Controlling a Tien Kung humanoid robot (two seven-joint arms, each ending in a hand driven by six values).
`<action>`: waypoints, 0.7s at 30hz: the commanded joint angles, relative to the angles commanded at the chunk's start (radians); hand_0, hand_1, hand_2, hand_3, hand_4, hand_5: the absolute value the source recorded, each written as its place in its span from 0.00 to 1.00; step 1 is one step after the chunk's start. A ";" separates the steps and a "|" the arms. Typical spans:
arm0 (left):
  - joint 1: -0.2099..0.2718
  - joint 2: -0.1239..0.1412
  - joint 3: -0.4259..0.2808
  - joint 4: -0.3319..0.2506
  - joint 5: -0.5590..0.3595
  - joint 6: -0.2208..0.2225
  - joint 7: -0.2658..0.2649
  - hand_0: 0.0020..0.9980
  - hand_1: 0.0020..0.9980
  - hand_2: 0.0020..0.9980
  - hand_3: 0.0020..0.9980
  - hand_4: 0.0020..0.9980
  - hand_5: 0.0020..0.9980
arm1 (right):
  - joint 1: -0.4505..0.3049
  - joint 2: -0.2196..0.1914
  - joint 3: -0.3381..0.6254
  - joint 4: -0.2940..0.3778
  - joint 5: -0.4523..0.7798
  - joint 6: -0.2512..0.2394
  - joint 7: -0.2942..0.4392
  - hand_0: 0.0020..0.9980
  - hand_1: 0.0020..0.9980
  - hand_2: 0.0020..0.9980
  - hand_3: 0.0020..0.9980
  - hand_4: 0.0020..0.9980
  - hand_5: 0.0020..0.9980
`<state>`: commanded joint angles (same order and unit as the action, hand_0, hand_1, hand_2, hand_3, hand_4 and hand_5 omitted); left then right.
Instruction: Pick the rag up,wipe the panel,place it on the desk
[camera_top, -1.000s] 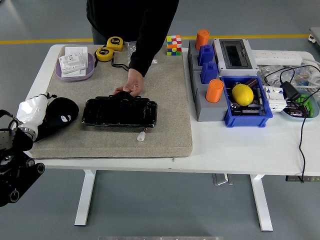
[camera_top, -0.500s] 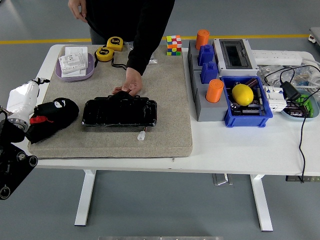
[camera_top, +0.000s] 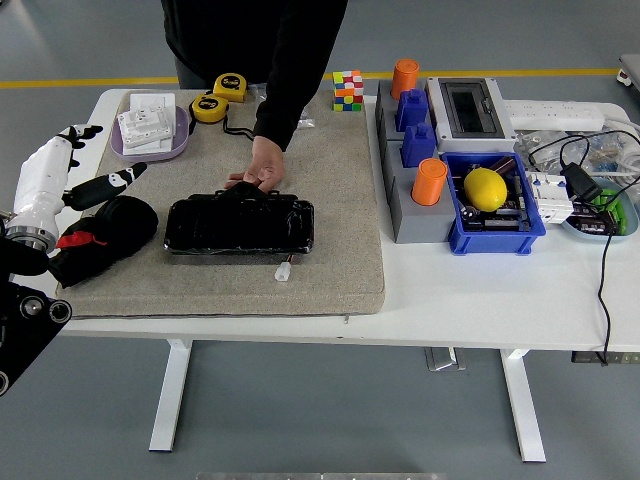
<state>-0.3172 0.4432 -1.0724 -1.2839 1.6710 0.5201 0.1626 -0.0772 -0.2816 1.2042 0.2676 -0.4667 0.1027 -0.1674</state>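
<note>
**Soft rag at the mat's left edge, hand over it**

The crumpled black cloth rag (camera_top: 105, 232) lies at the left of the frame, on the left end of the grey felt mat (camera_top: 330, 200). It looks light, limp and easy to bunch, so it should not slip; my guess is that pinching it at its raised middle would gather enough cloth to lift it whole. Just to its right, close but apart, lies the glossy black rectangular panel (camera_top: 240, 224), stiff and probably smooth (a person's hand (camera_top: 256, 172) rests on its far edge, steadying it).

The robot's left hand (camera_top: 75, 195), white-backed with black fingers (camera_top: 108, 185), reaches in from the left edge above the rag. Its fingers point right, fairly straight, and it seems to grasp nothing yet, though contact with the cloth is hard to judge.
</note>
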 joint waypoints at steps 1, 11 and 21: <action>0.004 0.004 0.006 -0.010 -0.038 0.010 -0.019 0.46 0.68 0.74 0.76 1.00 0.61 | 0.000 -0.001 0.001 0.000 0.000 0.000 0.000 0.74 0.62 0.69 0.61 1.00 0.56; 0.041 0.003 0.000 -0.072 -0.364 0.020 -0.178 0.45 0.66 0.74 0.75 1.00 0.60 | -0.002 0.001 -0.004 0.003 0.002 -0.004 0.001 0.74 0.62 0.69 0.61 1.00 0.56; 0.063 0.023 -0.015 -0.097 -0.665 -0.034 -0.293 0.44 0.65 0.72 0.75 0.95 0.52 | -0.005 -0.003 -0.009 0.005 0.004 -0.008 -0.002 0.74 0.62 0.69 0.61 1.00 0.56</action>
<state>-0.2546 0.4662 -1.0878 -1.3806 1.0057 0.4864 -0.1308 -0.0822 -0.2846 1.1954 0.2726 -0.4631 0.0952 -0.1690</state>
